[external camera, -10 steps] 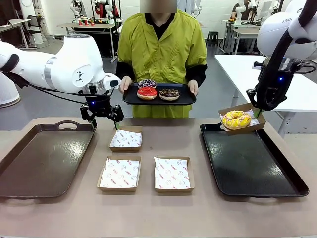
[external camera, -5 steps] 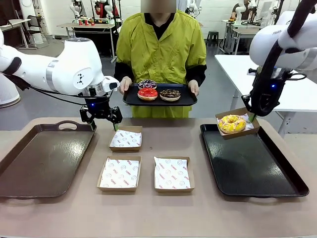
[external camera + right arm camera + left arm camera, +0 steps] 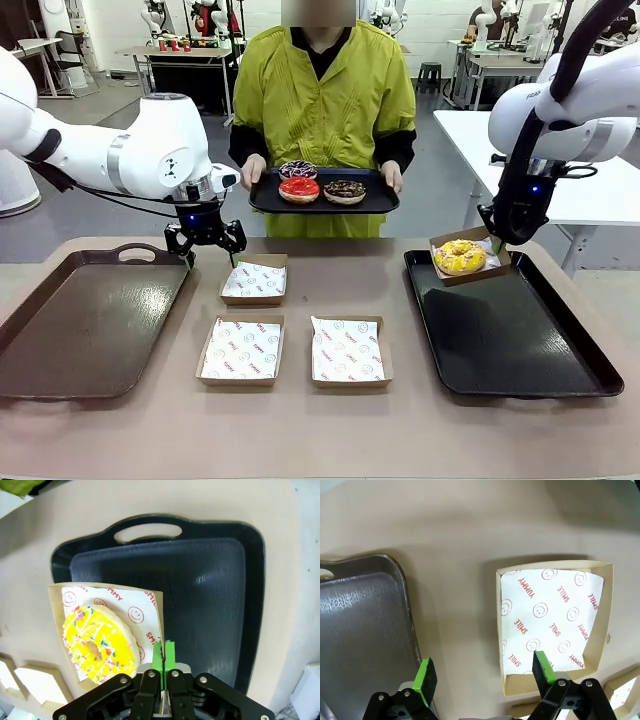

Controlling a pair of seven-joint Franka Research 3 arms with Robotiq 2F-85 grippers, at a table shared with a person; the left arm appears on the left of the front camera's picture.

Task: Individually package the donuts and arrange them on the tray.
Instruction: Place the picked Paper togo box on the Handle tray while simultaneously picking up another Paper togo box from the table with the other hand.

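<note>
Lower: right tool (image 3: 163,655) tight on one box (image 3: 145,602), one donut (image 3: 117,630) inside; left tool (image 3: 484,669) agape.

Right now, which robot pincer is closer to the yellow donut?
Right. The right pincer pinches the rim of the cardboard box carrying the yellow donut; the left pincer hangs open across the table, by an empty box.

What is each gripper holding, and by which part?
The right gripper pinches one side wall of the cardboard box carrying the yellow donut; the left gripper is open, empty.
</note>
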